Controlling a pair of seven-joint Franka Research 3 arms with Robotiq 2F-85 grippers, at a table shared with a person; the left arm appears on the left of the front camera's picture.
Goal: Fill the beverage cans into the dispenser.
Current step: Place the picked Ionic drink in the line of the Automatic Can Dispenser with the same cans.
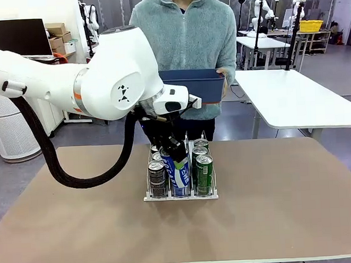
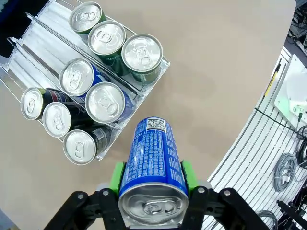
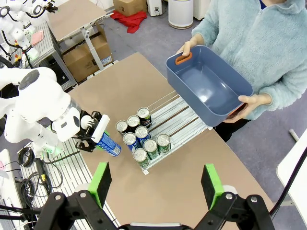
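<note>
Looking down the left wrist view, we see our left gripper at the bottom centre, its green pads clamped on either side of a blue-and-white can that lies along the fingers with its silver top toward the camera. Above and to the left of it in that frame sits the dispenser, a clear rack with wire dividers on the tan table. Its lanes hold three green cans in the upper row, two blue-and-white cans in the middle row and three black cans in the lower row, all upright. In the front view the same rack stands at the middle of the table, with our left arm reaching in from the left and the held can just over the middle lane's near end. In the right wrist view our right gripper hangs high at the bottom of the frame, fingers spread wide and holding nothing. At the upper right there, a person's hands hold a dark blue bin beyond the rack's far end.
</note>
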